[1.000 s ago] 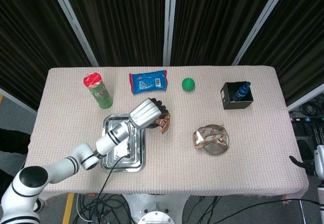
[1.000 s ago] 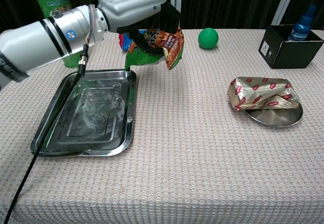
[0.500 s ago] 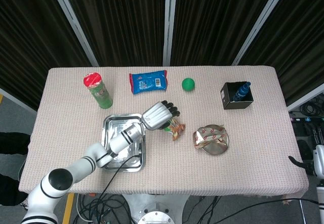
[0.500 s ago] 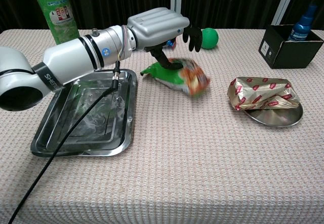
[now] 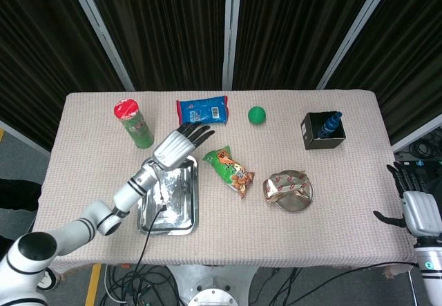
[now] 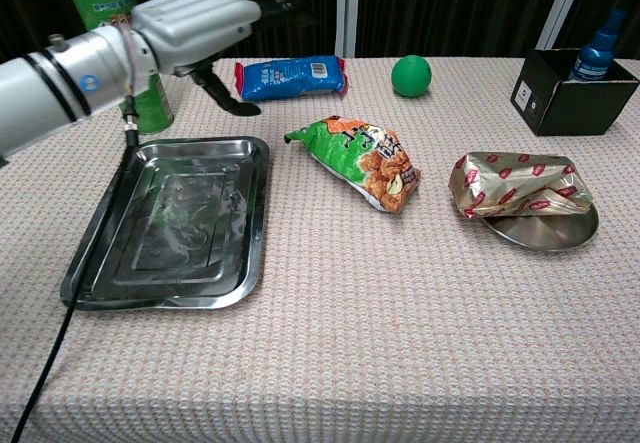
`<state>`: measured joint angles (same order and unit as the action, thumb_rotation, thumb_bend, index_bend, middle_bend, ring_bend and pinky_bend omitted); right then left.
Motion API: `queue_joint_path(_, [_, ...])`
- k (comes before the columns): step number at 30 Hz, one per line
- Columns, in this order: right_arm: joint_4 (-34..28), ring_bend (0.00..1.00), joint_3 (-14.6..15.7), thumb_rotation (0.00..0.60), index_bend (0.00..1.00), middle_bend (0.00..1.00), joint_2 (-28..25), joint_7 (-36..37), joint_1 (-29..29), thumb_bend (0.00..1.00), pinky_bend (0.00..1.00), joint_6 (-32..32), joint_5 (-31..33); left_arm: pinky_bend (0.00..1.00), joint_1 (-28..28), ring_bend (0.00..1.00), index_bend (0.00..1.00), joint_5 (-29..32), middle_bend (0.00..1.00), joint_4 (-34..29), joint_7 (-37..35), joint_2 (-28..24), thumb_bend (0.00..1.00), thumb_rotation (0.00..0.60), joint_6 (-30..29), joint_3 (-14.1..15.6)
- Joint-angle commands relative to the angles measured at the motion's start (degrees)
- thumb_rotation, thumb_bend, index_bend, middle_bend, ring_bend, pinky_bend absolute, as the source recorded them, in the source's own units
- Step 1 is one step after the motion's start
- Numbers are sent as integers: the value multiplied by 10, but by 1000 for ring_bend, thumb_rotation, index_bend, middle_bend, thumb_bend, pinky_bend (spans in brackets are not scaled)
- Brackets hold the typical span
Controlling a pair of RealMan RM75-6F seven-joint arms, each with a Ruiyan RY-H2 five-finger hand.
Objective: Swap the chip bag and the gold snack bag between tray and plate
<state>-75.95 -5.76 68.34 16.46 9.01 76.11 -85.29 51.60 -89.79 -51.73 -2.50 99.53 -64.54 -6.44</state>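
Lying flat on the counter (image 6: 330,363) between tray (image 6: 110,263) and plate (image 6: 560,231): chip bag (image 6: 362,160), green and orange, touching neither, held by nothing. Same bag in the head view (image 5: 231,170), slanted, one end toward the tray.

Resting on the plate: gold snack bag (image 6: 518,185), crumpled, overhanging the rim at the left; most of the plate hidden beneath it. Seen from above (image 5: 286,186) as a creased bundle, print too small to read.

Hovering above the tray's far edge: left hand (image 6: 195,18), fingers spread and extended, holding nothing; dark fingertips partly lost against the black curtain in the chest view. Clearer from the head view (image 5: 181,144), palm down, fingers fanned toward the blue packet (image 5: 202,111). Tray (image 5: 168,199) bare inside, its left part crossed by the forearm and a black cable.

Cut off at the lower right frame edge of the head view: right hand (image 5: 413,206), off the counter, fingers upright and apart, nothing in it; out of sight in the chest view.

Standing at the back: green can (image 6: 110,23), partly hidden behind the left wrist, top cropped by the frame. Beside it further right, green ball (image 6: 411,75) and a black box (image 6: 565,93) with a blue bottle (image 6: 598,51) inside, only the bottle's upper part showing.
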Motion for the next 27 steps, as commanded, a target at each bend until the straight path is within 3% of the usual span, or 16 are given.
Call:
queue_joint_path(1, [-30,0,3,600,0,0,-13,-31,38,8,0,-38,-25,197,-108,93,110,59,114,-154,83,-112,141,600,-36,31])
queue_joint_path(5, [-66,0,-2,600,0,0,-13,-81,92,8,0,-99,-36,194,-190,93,125,98,129,-249,118,-172,123,600,-77,61])
queue_joint_path(11, [-87,0,-10,600,0,0,14,-132,160,8,0,-174,-36,191,-285,93,126,141,131,-309,111,-213,119,600,-124,95])
queue_joint_path(19, [-89,0,-17,600,0,0,64,-231,221,7,0,-264,20,183,-371,93,129,162,151,-294,68,-210,121,600,-180,102])
queue_joint_path(27, [-51,0,-14,600,0,63,138,-296,237,47,67,-270,74,182,-409,93,136,129,176,-278,45,-207,121,600,-215,101])
